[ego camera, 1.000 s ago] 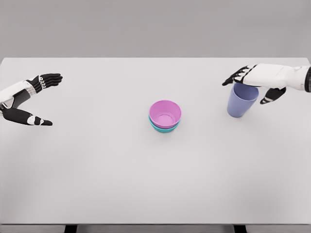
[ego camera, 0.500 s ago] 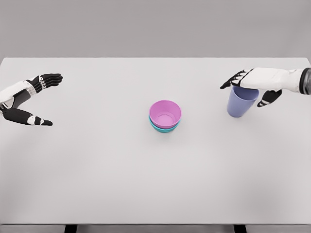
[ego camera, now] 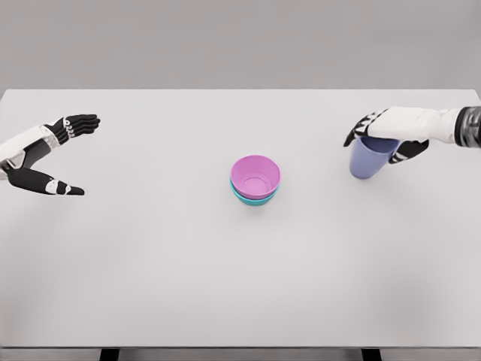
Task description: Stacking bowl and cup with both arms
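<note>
The cup [ego camera: 370, 159], lavender-blue and upright, stands at the right of the white table [ego camera: 150, 263], well apart from the bowls. Your right hand [ego camera: 387, 135] sits over its rim from above, fingers curled down on the far side and thumb on the near side, so it appears to have closed on the cup (whether the grip is firm you cannot tell from here). That top grasp suits lifting it straight up. The pink bowl [ego camera: 255, 174] already nests in the teal bowl [ego camera: 254, 198] at the table's centre, leaving an open mouth ready to receive the cup. Your left hand [ego camera: 52, 154] hovers at the left edge, fingers spread, holding nothing. No brand, label or writing is readable anywhere.
</note>
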